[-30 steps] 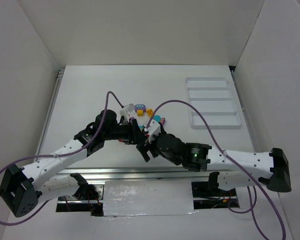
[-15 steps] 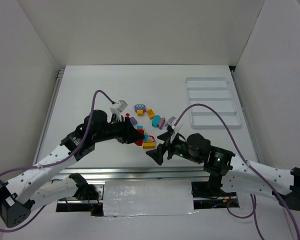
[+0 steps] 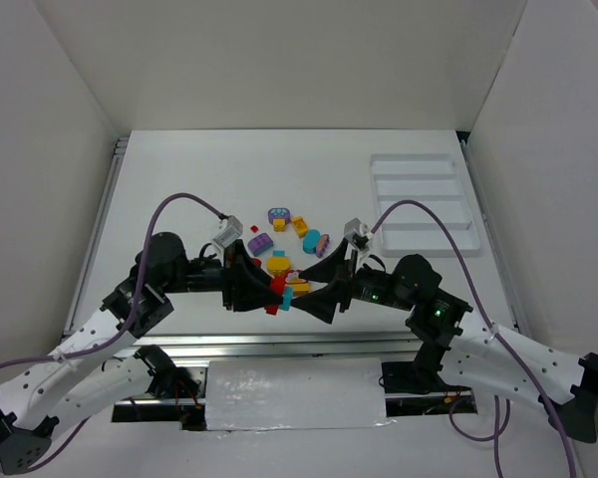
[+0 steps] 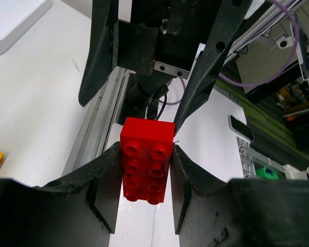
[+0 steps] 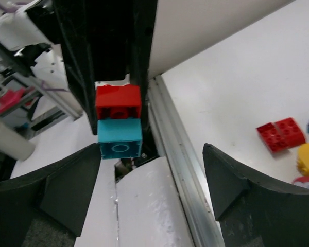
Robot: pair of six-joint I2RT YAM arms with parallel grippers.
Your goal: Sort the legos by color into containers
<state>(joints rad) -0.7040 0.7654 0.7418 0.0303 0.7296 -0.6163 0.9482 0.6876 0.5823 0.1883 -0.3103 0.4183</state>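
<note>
A: Where does the tray (image 3: 429, 252) sit?
B: At the far right of the tabletop (image 3: 179, 189), with its compartments (image 3: 419, 187) lying one behind another. The loose legos (image 3: 279, 264) lie around the tabletop's middle, left of the tray and well apart from it.
A: And the arms' ends?
B: Nearer than that cluster, facing each other: the left end effector (image 3: 271, 291) on the left, the right end effector (image 3: 314, 286) on the right. A held brick (image 4: 147, 167) sits between the left one's fingers (image 4: 105, 190), touching both. A second brick (image 5: 120, 139) is joined to its end, toward the right end effector's spread fingers (image 5: 232, 185); contact there cannot be told.
</note>
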